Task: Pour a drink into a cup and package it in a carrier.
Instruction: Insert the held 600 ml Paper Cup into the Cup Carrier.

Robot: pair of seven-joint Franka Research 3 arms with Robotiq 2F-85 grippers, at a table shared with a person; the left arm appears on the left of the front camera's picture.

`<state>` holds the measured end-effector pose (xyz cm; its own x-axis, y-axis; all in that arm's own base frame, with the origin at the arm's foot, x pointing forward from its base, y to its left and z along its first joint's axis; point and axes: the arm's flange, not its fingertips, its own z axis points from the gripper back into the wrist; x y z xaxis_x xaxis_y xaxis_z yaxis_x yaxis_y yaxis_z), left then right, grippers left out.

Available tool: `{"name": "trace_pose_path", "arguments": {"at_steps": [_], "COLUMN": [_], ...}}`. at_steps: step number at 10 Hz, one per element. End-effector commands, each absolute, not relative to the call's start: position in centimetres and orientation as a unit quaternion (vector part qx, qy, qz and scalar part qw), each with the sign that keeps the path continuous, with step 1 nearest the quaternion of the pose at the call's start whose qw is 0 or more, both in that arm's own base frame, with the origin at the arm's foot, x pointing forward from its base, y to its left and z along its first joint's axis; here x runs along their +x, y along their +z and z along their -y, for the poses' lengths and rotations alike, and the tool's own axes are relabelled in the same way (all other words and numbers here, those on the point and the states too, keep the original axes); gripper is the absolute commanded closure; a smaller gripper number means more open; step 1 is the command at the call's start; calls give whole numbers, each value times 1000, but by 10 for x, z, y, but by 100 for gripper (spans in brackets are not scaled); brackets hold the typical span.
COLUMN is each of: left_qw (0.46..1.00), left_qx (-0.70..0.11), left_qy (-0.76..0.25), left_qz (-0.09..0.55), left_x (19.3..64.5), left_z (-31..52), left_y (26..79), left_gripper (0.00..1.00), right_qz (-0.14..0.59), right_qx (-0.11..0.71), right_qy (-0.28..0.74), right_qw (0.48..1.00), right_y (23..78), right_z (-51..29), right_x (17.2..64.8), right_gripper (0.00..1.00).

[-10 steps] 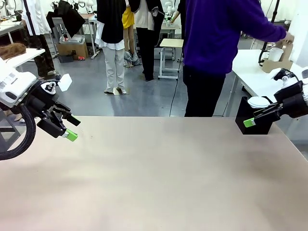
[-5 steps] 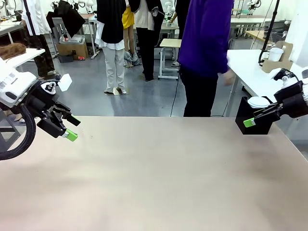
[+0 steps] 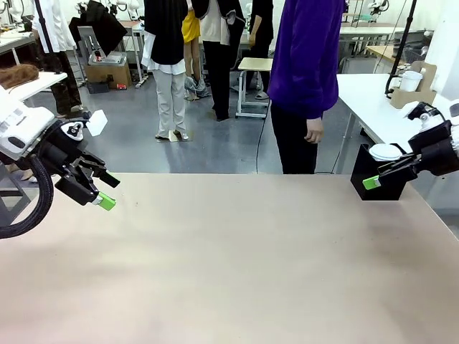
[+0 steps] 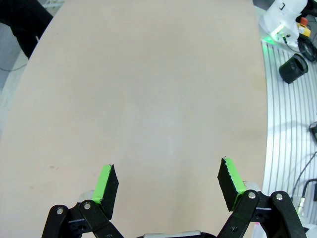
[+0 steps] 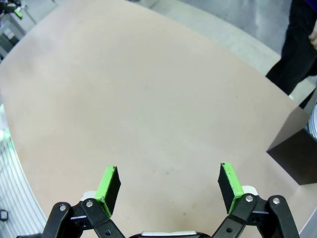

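Observation:
My left gripper (image 3: 107, 190) hangs open over the table's left edge, nothing between its green pads (image 4: 168, 186). My right gripper (image 3: 376, 177) stands open at the far right, just in front of a black box; its wrist view shows bare tabletop between the fingers (image 5: 168, 184). On a white side table beyond the right edge stands a brown cardboard carrier (image 3: 422, 89) with a white cup (image 3: 410, 80) by it. The drink is out of view. A person in a purple top (image 3: 308, 57) stands at the far side, one hand (image 3: 313, 131) hanging down.
The black box (image 3: 380, 185) sits at the table's far right corner with a white lid (image 3: 387, 152) on top; the right wrist view has it at the right edge (image 5: 294, 153). The beige tabletop (image 3: 237, 265) spreads wide between the arms. Other people stand farther back.
The person in purple has drawn the arm back from the side table and now stands with it hanging down. Neither arm has moved.

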<state>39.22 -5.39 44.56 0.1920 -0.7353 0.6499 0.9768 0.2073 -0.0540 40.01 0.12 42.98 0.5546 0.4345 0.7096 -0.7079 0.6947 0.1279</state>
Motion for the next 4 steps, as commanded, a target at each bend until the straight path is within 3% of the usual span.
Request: {"name": "trace_pose_path", "arguments": {"at_steps": [1,4], "left_qw": [730,730], "left_qx": [-246,-246], "left_qy": [-582,-582], "left_qz": [260,260], "left_x": [392,392], "left_z": [54,54], "left_y": [446,446], "left_gripper": [0,0], "right_qz": [330,330], "right_qx": [206,206], "right_qy": [335,335], "right_qw": [858,858], "right_y": [428,428], "right_z": [0,0], "right_x": [398,398], "right_gripper": [0,0]}}
